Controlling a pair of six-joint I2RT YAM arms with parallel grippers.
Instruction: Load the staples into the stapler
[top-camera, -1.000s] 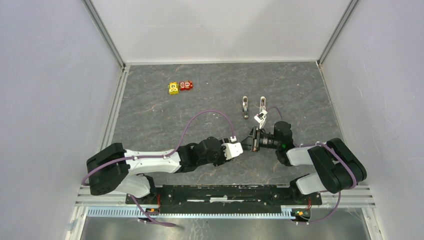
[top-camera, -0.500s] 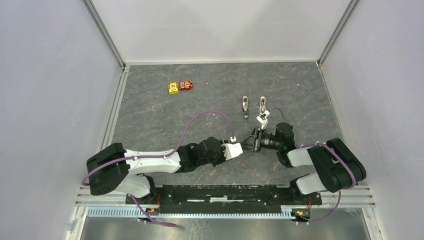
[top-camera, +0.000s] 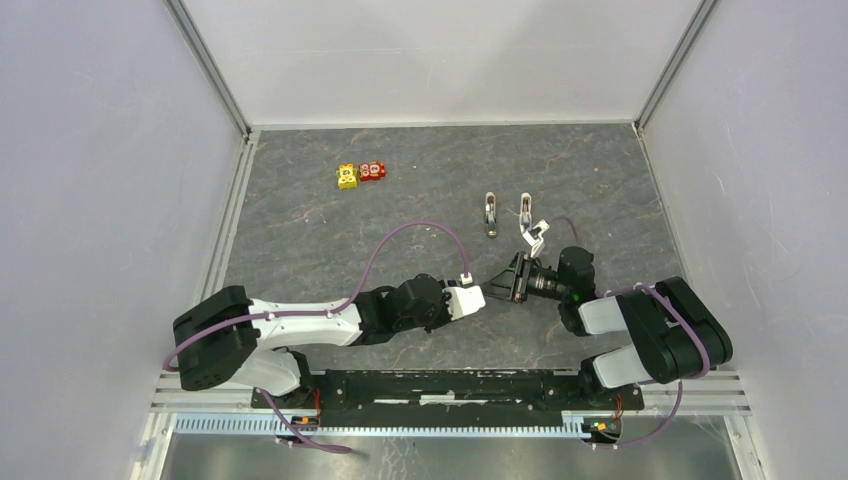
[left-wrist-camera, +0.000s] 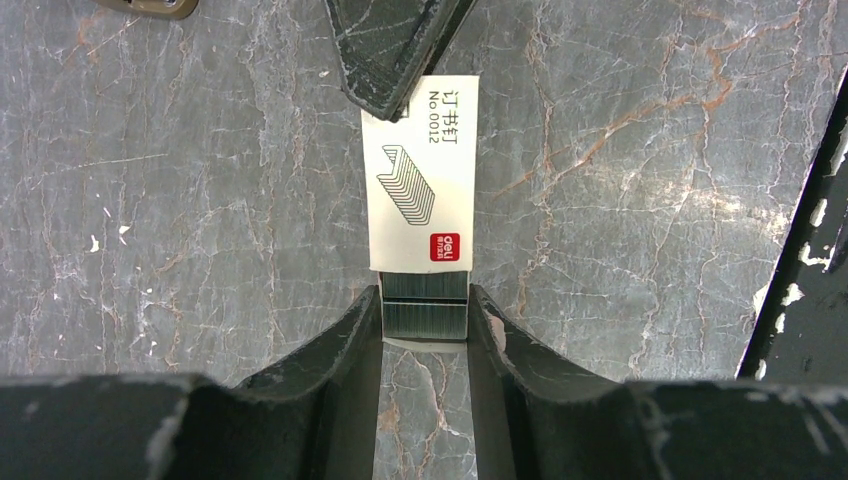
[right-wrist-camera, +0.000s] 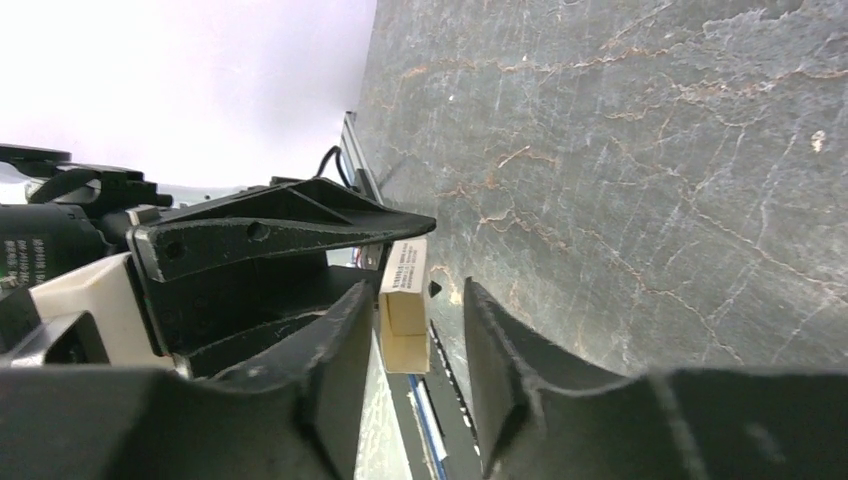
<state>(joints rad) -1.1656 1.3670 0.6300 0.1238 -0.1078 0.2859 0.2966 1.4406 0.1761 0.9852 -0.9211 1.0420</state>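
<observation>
The right gripper has drawn toward frame right, baring staples from the box. The left gripper pinches the staples; the right's grip is unclear.

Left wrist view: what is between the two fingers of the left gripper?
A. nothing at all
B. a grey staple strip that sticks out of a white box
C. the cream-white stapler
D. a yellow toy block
B: the left gripper presses on both sides of the grey staple strip, which sticks out of the white box marked No 0012.
</observation>
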